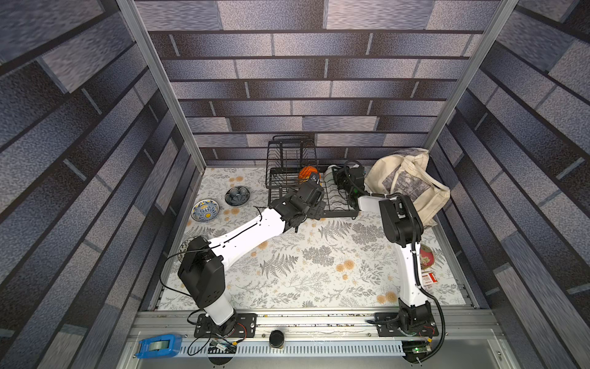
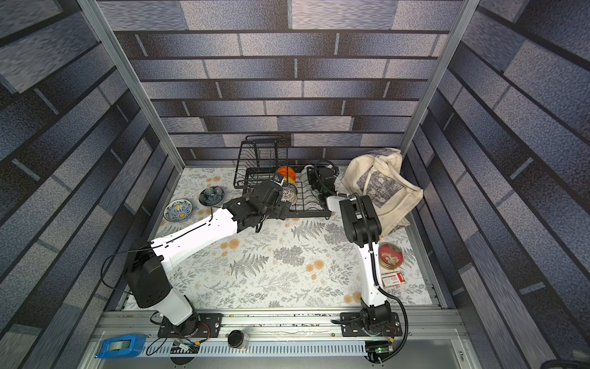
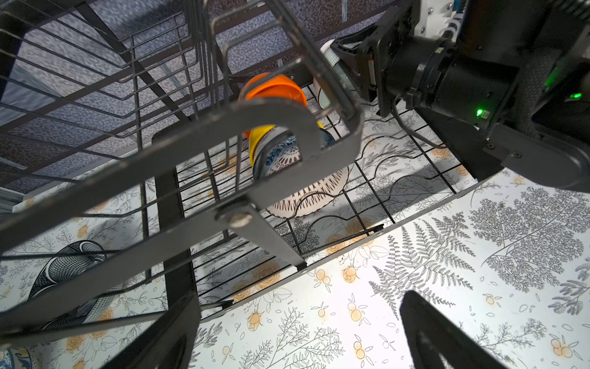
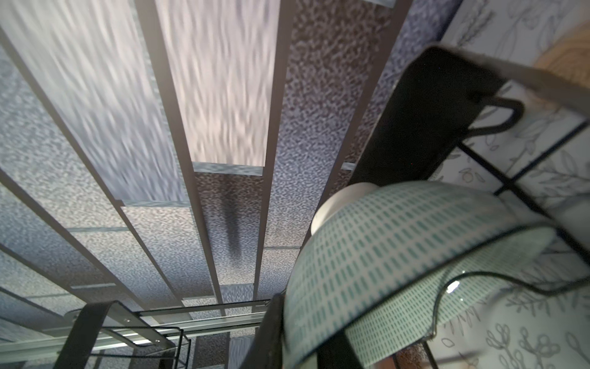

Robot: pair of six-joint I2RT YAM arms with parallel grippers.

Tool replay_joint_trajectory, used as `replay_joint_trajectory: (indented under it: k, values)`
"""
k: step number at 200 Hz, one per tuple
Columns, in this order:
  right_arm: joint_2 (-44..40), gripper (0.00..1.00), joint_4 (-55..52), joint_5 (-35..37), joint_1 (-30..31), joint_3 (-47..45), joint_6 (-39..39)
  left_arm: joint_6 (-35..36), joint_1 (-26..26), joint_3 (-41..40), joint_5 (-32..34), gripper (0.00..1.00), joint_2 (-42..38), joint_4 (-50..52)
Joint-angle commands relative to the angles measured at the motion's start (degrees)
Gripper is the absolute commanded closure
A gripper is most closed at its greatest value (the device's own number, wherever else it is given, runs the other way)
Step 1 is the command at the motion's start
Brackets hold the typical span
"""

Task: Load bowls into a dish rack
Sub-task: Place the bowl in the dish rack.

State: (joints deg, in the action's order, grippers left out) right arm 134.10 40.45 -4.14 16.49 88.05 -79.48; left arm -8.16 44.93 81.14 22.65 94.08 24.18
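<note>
Bowls are partly loaded. Inside the black wire two-tier dish rack (image 1: 340, 214), a glossy orange bowl (image 3: 274, 89), a glossy yellow bowl (image 3: 255, 142), a blue-and-white floral bowl (image 3: 282, 150) and a white bowl with dark radiating dashes (image 3: 306, 198) sit on edge. They are packed close in the curved dividers next to the rack's raised basket.

At the end of the rack away from that basket, the right claw (image 4: 303, 338) has a white bowl with a teal dash lattice (image 4: 383, 255) on edge among the divider wires. Its fingers (image 4: 269, 335) straddle the bowl's wall with only a narrow gap. Whether they pinch it or merely flank it cannot be told.

The step in hand looks like the release of this bowl. The next move probably calls for parting the fingers enough to clear the rim, then drawing straight away so the bowl does not tip out of its slot.

The left claw (image 3: 300, 300) hangs at the rack's front rail, spread wide and holding nothing. Well apart from the rack, beyond its basket end, a blue-and-yellow patterned bowl (image 1: 205, 209) and a dark blue-grey bowl (image 1: 237, 195) wait on the fern-printed desk (image 1: 303, 262).
</note>
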Motion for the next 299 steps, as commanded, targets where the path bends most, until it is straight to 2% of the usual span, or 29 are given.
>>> replay_joint_trajectory:
  k: [1, 64, 162, 262, 299]
  values:
    - [-0.7, 0.76, -6.6, 1.1, -0.4, 0.7, -1.2, -1.0, 0.6, -0.9, 0.3, 0.00, -2.8, 0.1]
    - [-1.9, 0.61, -9.4, 0.2, -0.4, 2.6, -0.8, 0.1, 1.7, -1.3, 1.4, 0.00, -3.5, -0.3]
    - [-4.2, 0.45, -12.7, -1.5, -0.5, 4.1, -0.3, 1.0, 2.5, -1.7, 2.0, 0.00, -4.3, -0.9]
    - [-8.8, 0.34, -14.5, -2.5, -0.6, 1.8, 0.6, 1.2, 2.9, -1.9, 2.0, 0.00, -4.4, -1.0]
    - [-13.8, 0.24, -17.2, -3.0, -0.9, -1.9, 3.5, 1.3, 2.8, -2.0, 2.0, 0.00, -4.4, -1.1]
